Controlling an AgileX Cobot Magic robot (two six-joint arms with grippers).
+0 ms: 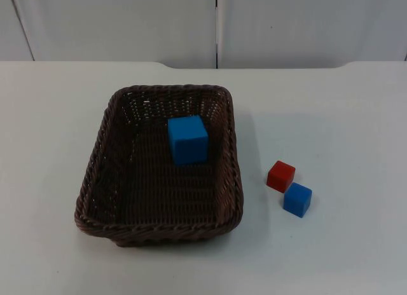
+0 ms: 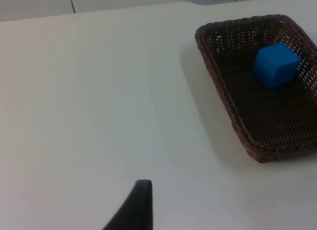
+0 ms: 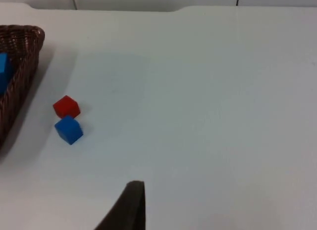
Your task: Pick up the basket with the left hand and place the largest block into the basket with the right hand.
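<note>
basket (image 1: 102,180) mid-desk, on surface | big blue block (image 1: 188,140) inside, toward far end | small red block (image 1: 280,176) touching small blue block (image 1: 297,199) right of basket | both grippers' pincer state: can't tell

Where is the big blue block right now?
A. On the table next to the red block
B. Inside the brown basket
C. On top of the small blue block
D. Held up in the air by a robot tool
B. The big blue block sits inside the brown basket, on its woven floor near the far end, while the red block and the small blue block lie outside on the table.
</note>
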